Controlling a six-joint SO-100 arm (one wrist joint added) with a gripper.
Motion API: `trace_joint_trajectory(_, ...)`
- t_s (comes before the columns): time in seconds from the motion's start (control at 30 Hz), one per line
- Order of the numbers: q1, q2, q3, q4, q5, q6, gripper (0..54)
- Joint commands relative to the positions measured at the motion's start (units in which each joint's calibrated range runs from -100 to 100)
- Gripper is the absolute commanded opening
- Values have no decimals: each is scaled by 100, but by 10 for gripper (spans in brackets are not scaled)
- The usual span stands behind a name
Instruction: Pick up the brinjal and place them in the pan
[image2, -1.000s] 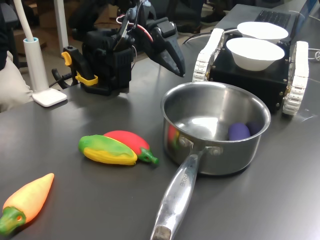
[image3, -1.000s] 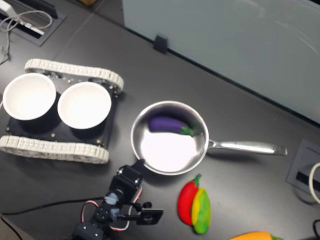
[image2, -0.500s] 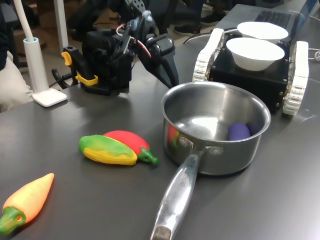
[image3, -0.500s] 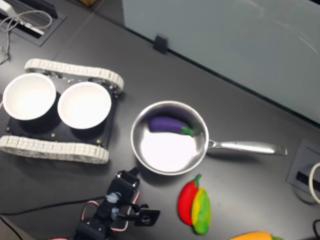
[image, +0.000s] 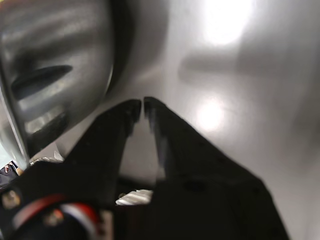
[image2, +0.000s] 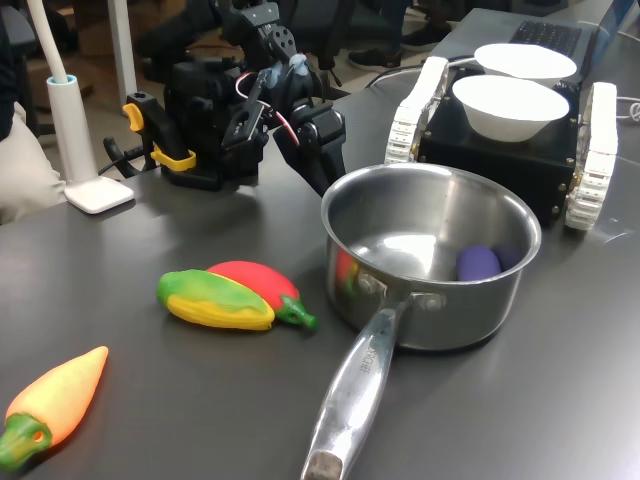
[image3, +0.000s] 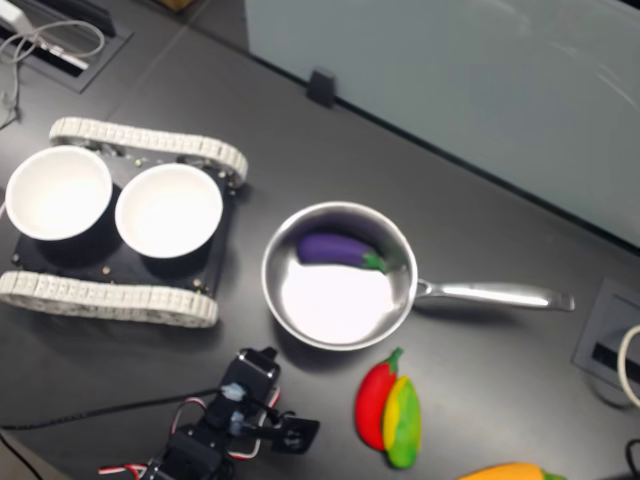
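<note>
The purple brinjal lies inside the pan, looks light, smooth & slippery, so best grabbed round its fat middle, and the gripper is pinched closed w/ nothing in it, just beside the pan

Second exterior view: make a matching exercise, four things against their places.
Things:
1. purple toy brinjal
2. two white round bowls
3. red toy pepper
4. black gripper

Places:
A. on the tracked black vehicle
B. on the table below the pan's handle
C. inside the shiny steel pan
D. just outside the pan's lower-left rim

Pairs: 1-C, 2-A, 3-B, 4-D
</note>
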Motion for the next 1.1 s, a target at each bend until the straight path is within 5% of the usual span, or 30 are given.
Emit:
trace_joint_trajectory(0.0,-42,-92,-55,-305,49,-36,0)
trace_joint_trajectory(1.07,-111,-92,-55,-305,117,-45,1)
